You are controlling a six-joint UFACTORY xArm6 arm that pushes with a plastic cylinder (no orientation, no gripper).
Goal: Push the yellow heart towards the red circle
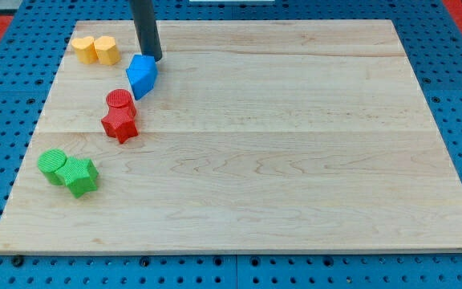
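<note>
The yellow heart point(84, 49) lies at the board's top left, touching a yellow block point(107, 50) on its right. The red circle point(120, 100) sits below and to the right of them, touching a red star point(119, 124) just beneath it. My tip point(154, 59) is at the view's top, right of the yellow blocks, touching or almost touching the upper right edge of a blue block point(142, 75). The blue block lies just up and right of the red circle.
A green circle point(52, 165) and a green star point(80, 176) sit together at the board's left edge, lower down. The wooden board point(279, 160) lies on a blue pegboard surface.
</note>
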